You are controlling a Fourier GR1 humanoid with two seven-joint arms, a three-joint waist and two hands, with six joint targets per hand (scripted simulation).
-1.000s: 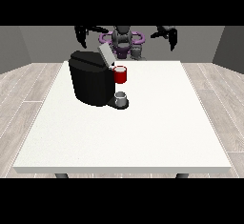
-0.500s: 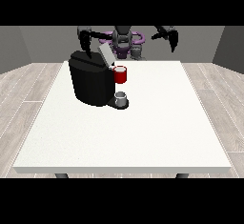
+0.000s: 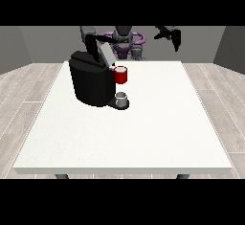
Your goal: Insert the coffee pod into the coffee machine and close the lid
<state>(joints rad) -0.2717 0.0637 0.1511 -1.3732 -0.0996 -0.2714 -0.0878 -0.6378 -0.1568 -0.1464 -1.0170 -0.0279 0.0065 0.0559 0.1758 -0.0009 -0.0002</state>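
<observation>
Big white rectangular table fills most of the view. Bulky black coffee machine sits on the table's back-left part as seen, w/ its grey lid flap tilted up, open. Red thing at the machine is on its front side, facing view right. Small grey cup-shaped thing sits on the machine's black base just below the red thing; can't tell if it's the pod, so no pod location confirmed. Hand at the view's left is above the machine's top rear, just beside the lid flap; contact unclear, fingers can't tell. Hand at the view's right is raised beyond the table's far edge, well apart from the machine, holding nothing; fingers point down, curl unclear, can't tell. Robot torso w/ purple ring is between the 2 hands.
</observation>
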